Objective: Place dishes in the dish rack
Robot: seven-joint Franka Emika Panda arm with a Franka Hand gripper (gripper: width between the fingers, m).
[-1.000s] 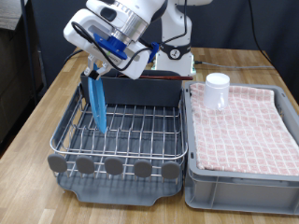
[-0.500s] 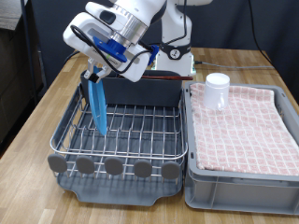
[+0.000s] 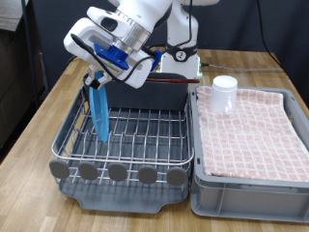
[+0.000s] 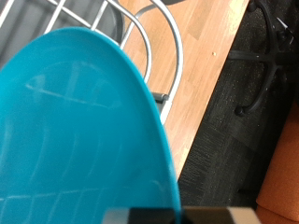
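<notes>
My gripper [image 3: 97, 80] is shut on the top edge of the light-blue plate [image 3: 99, 114]. It holds the plate upright on its edge in the wire dish rack [image 3: 145, 130], near the rack's side at the exterior view's left. In the wrist view the plate [image 4: 75, 131] fills most of the picture, with rack wires [image 4: 140, 33] behind it. The small white cup [image 3: 224, 93] stands on the pink checkered cloth [image 3: 253, 130] at the exterior view's right, apart from the gripper. A thin reddish-brown strip, possibly the spoon [image 3: 170, 83], lies along the top of the dark trough [image 3: 154, 95].
The grey bin [image 3: 246, 198] under the pink cloth stands against the rack at the exterior view's right. Both stand on a wooden table [image 3: 53, 106]. The robot's base [image 3: 182, 60] is behind the trough. The table edge and dark floor [image 4: 243, 112] show in the wrist view.
The gripper and the plate have shifted slightly downwards, and the plate stands a little more upright in the rack. The cup has not moved.
</notes>
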